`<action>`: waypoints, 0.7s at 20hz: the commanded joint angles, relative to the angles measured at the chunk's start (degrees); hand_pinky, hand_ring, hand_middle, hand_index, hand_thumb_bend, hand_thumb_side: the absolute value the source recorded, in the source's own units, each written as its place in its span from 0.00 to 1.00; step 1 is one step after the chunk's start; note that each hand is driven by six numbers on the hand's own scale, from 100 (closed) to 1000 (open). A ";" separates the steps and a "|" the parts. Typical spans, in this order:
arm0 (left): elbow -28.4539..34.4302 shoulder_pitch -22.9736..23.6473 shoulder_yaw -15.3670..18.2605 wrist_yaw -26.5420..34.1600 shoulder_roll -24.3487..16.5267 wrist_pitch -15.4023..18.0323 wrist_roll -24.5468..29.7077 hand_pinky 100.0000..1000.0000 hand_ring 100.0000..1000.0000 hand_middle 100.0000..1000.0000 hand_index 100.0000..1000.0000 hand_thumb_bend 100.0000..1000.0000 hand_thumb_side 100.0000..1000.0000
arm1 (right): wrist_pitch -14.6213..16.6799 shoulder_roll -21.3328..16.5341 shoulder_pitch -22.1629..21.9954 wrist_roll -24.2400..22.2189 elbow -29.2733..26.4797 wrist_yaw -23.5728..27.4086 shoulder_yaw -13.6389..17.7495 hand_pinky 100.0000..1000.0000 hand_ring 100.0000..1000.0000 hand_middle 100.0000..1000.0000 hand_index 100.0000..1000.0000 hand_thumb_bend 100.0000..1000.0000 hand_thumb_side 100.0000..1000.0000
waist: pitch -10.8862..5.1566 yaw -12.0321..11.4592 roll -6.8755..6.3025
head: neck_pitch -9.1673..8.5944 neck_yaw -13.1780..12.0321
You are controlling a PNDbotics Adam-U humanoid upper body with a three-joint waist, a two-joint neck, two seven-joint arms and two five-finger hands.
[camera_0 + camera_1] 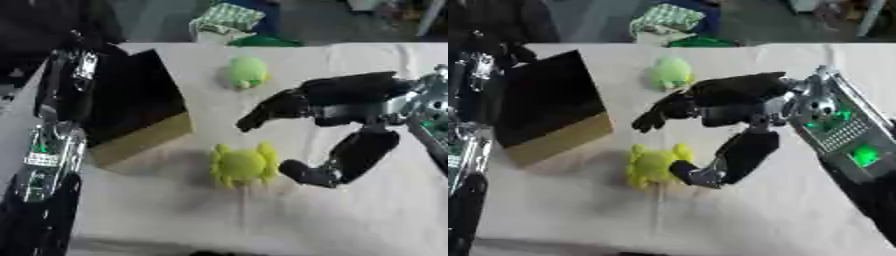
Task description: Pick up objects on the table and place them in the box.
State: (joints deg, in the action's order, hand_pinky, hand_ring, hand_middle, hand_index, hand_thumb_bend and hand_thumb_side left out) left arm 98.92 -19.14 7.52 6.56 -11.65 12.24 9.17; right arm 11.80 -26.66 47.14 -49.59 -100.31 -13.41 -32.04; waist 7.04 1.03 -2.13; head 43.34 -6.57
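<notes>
Showing a table (350, 225) under a pale cloth, seen from above. Standing at the left on it, a dark box (131, 100) with a tan front edge, tilted, opening facing up and toward the viewer. Running down the left edge of the view, the left arm (48, 150), black and silver; hand partly seen beside the box. Reaching in from the right, the right hand (350, 107), black, spread wide and holding nothing: fingers (262, 112) stretched out leftward above the cloth, thumb (306, 174) hanging lower, its tip just beside a yellow-green plush toy.

Lying near the middle of the table, in front of the box's lower corner, that yellow-green plush toy (241, 165), round with stubby legs. Sitting farther back, well apart from it, a second green plush toy (248, 71), rounded and paler. Neither yet in the box.

Judging by looks: both toys soft, light, squashy, not fragile, unlikely to slip. Best taken around the round body, fingers on one side and thumb on the other, not by a leg.
</notes>
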 commanded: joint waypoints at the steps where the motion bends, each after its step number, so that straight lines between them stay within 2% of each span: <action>1: 0.44 -0.43 -0.23 0.07 -0.68 -0.02 0.32 0.57 0.53 0.54 0.79 0.12 0.58 | 0.94 1.19 1.59 0.44 2.45 -2.67 0.30 0.89 0.87 0.89 1.00 0.00 0.47 | -0.93 -0.18 -0.06 | 0.54 0.41; 5: 0.42 -0.42 -0.26 0.11 -0.61 -0.05 0.45 0.57 0.53 0.54 0.79 0.12 0.58 | 2.24 2.86 2.05 1.28 5.47 -6.68 0.02 0.89 0.87 0.91 1.00 0.00 0.54 | -0.94 -0.36 -0.04 | 0.52 0.80; 8: 0.43 -0.46 -0.32 0.11 -0.60 -0.08 0.56 0.57 0.52 0.54 0.79 0.12 0.58 | 3.72 3.76 2.16 2.03 7.19 -9.80 -0.37 0.89 0.87 0.91 1.00 0.00 0.52 | -0.90 -0.54 -0.02 | 0.45 1.08; 14: 0.47 -0.51 -0.45 0.08 -0.42 -0.22 0.81 0.57 0.52 0.54 0.79 0.12 0.59 | 7.64 6.02 2.11 1.99 10.56 -17.63 -1.71 0.88 0.88 0.93 1.00 0.00 0.58 | -0.65 -1.11 0.14 | 0.28 1.65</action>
State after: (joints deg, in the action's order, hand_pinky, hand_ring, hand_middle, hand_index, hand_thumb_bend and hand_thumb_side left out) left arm 98.64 -19.07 7.22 6.57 -11.60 11.95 9.70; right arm 18.20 -20.87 48.09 -47.27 -90.09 -29.25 -33.92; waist 7.06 -0.09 -2.00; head 43.36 -5.13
